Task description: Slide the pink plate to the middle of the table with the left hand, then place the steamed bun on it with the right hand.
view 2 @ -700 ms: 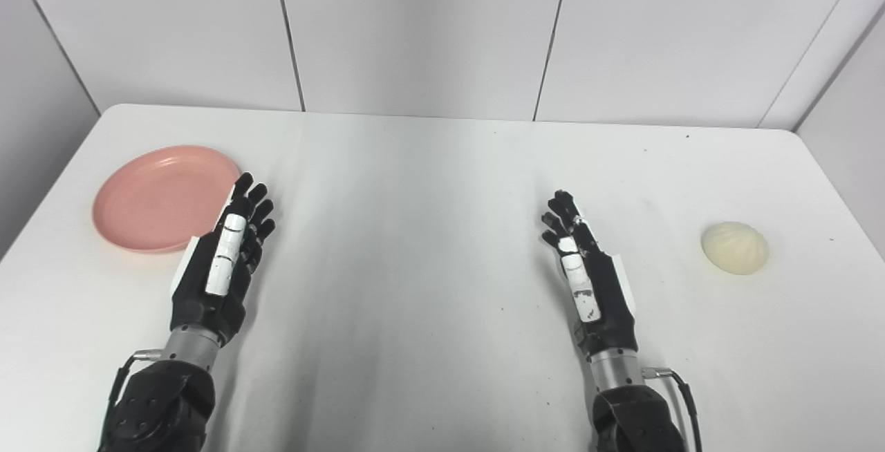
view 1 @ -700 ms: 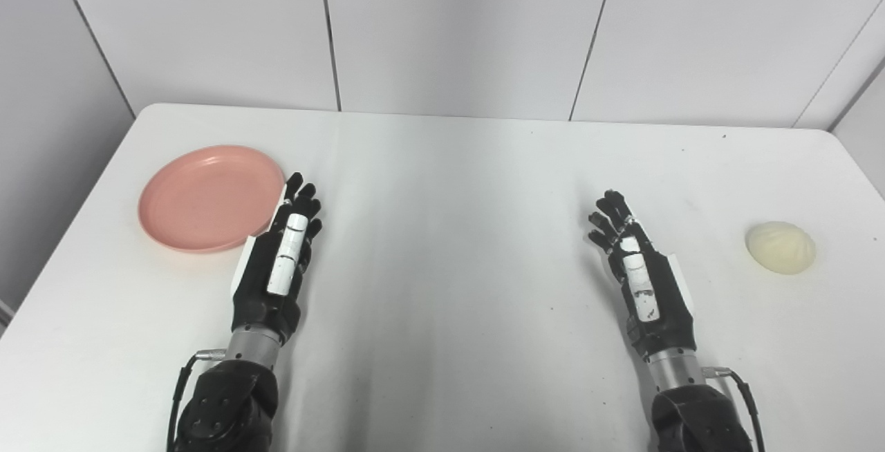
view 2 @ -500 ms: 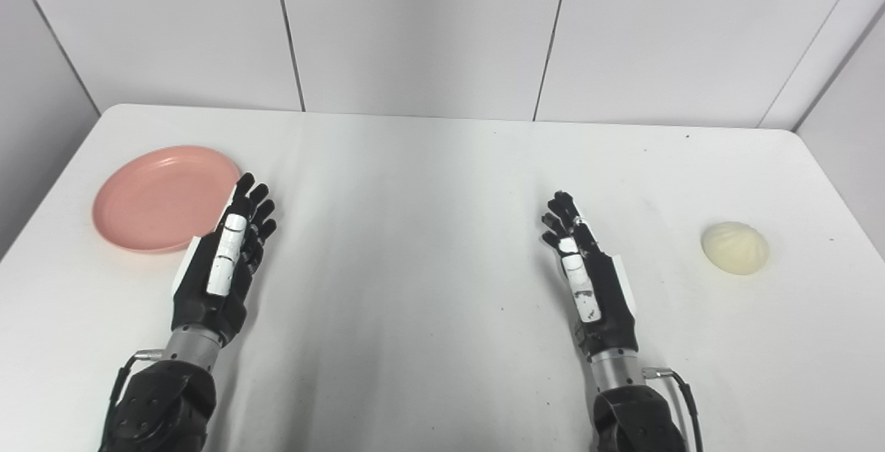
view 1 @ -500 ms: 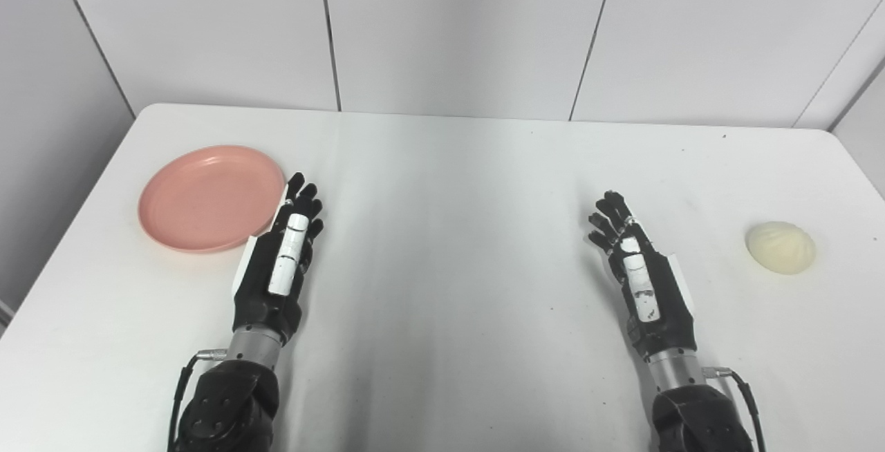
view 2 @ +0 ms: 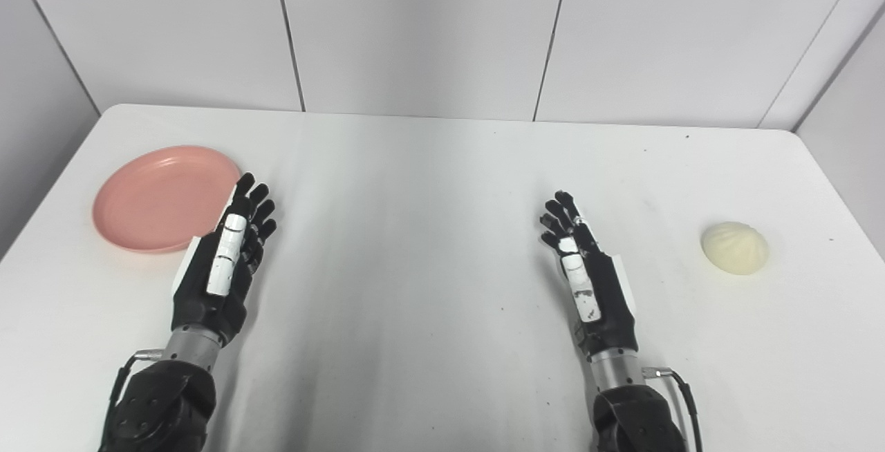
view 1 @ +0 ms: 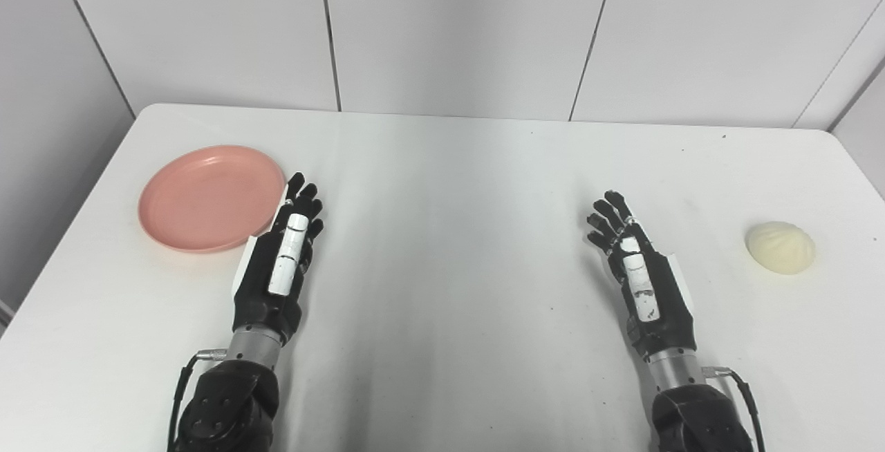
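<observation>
Resting my open, empty left hand [view 1: 280,258] beside, perhaps touching, the pink plate [view 1: 207,198]; right hand [view 1: 639,272] open, steamed bun [view 1: 780,247] well apart.

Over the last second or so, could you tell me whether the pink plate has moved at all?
No. The pink plate sits at the same spot near the table's far left corner, with the left robot hand beside its right rim.

text: none readable | labels: none | brands: none | numbers: none
</observation>
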Robot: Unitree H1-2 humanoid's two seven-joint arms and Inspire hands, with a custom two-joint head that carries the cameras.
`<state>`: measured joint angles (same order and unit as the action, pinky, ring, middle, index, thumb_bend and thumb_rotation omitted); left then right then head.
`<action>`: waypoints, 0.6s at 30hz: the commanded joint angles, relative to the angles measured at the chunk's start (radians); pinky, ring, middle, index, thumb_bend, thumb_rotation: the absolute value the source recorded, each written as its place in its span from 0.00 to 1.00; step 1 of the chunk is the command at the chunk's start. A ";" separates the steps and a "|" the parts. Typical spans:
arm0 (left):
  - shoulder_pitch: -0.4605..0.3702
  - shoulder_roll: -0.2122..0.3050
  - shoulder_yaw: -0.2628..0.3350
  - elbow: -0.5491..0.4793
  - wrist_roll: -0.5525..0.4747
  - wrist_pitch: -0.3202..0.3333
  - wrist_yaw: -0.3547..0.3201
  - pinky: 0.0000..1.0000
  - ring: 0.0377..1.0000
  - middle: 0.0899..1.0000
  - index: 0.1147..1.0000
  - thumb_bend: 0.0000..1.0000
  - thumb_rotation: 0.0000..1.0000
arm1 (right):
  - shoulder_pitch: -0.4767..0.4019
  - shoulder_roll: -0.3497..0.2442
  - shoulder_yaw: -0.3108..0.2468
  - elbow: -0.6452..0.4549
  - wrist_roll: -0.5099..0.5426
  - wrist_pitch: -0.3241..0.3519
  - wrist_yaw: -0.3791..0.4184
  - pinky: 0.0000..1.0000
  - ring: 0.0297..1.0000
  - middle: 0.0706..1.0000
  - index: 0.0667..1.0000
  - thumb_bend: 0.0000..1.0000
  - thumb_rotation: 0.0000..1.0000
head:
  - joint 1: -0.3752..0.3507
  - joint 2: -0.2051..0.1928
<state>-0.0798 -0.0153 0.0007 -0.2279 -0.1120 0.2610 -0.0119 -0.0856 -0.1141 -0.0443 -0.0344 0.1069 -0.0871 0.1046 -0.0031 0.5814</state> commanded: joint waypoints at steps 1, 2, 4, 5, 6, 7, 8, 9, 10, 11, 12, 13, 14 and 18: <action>-0.023 0.001 -0.005 -0.022 0.003 -0.015 -0.008 1.00 0.99 1.00 1.00 0.72 0.85 | -0.022 -0.006 0.001 -0.005 0.005 -0.027 0.010 0.90 0.89 0.91 0.92 0.88 0.93 | 0.004 -0.004; -0.023 0.001 -0.006 -0.020 0.004 -0.016 -0.008 1.00 0.99 1.00 1.00 0.72 0.85 | -0.022 -0.006 0.001 -0.003 0.006 -0.029 0.010 0.90 0.89 0.91 0.92 0.88 0.93 | 0.008 -0.007; -0.024 0.002 -0.010 -0.014 0.008 -0.020 -0.010 1.00 0.99 1.00 1.00 0.71 0.86 | -0.023 -0.007 -0.001 0.004 0.007 -0.036 0.011 0.90 0.89 0.91 0.92 0.88 0.93 | 0.019 -0.016; -0.024 0.002 -0.012 -0.009 0.007 -0.024 -0.013 1.00 0.99 1.00 1.00 0.71 0.86 | -0.023 -0.008 -0.001 0.010 0.007 -0.041 0.012 0.90 0.89 0.91 0.92 0.88 0.93 | 0.025 -0.021; -0.025 0.002 -0.014 -0.002 0.007 -0.030 -0.015 1.00 1.00 1.00 1.00 0.71 0.87 | -0.024 -0.010 -0.002 0.016 0.008 -0.047 0.014 0.90 0.89 0.91 0.92 0.88 0.94 | 0.033 -0.028; -0.025 0.001 -0.015 0.006 0.006 -0.035 -0.015 1.00 1.00 1.00 1.00 0.71 0.87 | -0.024 -0.012 -0.003 0.021 0.010 -0.051 0.016 0.90 0.89 0.91 0.92 0.88 0.94 | 0.040 -0.034; -0.025 -0.001 -0.017 0.012 0.005 -0.039 -0.015 1.00 1.00 1.00 1.00 0.71 0.86 | -0.024 -0.015 -0.004 0.026 0.011 -0.054 0.018 0.90 0.89 0.91 0.92 0.88 0.94 | 0.047 -0.040; -0.025 -0.005 -0.018 0.018 0.004 -0.044 -0.013 1.00 1.00 1.00 1.00 0.71 0.86 | -0.024 -0.017 -0.005 0.031 0.012 -0.057 0.019 0.90 0.89 0.91 0.92 0.88 0.94 | 0.053 -0.047; -0.025 -0.008 -0.020 0.025 0.004 -0.050 -0.011 1.00 0.99 1.00 1.00 0.70 0.86 | -0.024 -0.019 -0.007 0.037 0.013 -0.061 0.022 0.90 0.89 0.91 0.92 0.88 0.94 | 0.064 -0.057; -0.025 -0.011 -0.024 0.031 0.010 -0.055 -0.007 1.00 0.98 1.00 1.00 0.68 0.87 | -0.024 -0.022 -0.009 0.043 0.015 -0.065 0.025 0.89 0.89 0.91 0.92 0.87 0.94 | 0.073 -0.066; -0.025 -0.013 -0.029 0.038 0.017 -0.060 -0.004 1.00 0.98 1.00 1.00 0.67 0.87 | -0.025 -0.025 -0.011 0.052 0.017 -0.072 0.028 0.89 0.89 0.91 0.92 0.86 0.95 | 0.085 -0.076; -0.025 -0.015 -0.032 0.045 0.023 -0.065 -0.002 1.00 0.98 1.00 1.00 0.67 0.89 | -0.026 -0.028 -0.013 0.061 0.019 -0.079 0.031 0.89 0.89 0.91 0.92 0.86 0.95 | 0.095 -0.082; -0.026 -0.019 -0.037 0.053 0.027 -0.069 0.000 1.00 0.98 1.00 1.00 0.66 0.89 | -0.027 -0.031 -0.015 0.071 0.025 -0.088 0.037 0.89 0.89 0.91 0.92 0.85 0.95 | 0.112 -0.092; -0.027 -0.034 -0.050 0.079 0.043 -0.089 0.004 1.00 0.99 1.00 1.00 0.64 0.91 | -0.030 -0.046 -0.023 0.104 0.041 -0.112 0.055 0.90 0.90 0.92 0.93 0.84 0.95 | 0.157 -0.119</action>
<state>-0.0801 -0.0400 -0.0392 -0.1395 -0.0808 0.2201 -0.0074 -0.1275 -0.1504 -0.0581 0.0339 0.1361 -0.1432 0.1441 0.1532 0.4618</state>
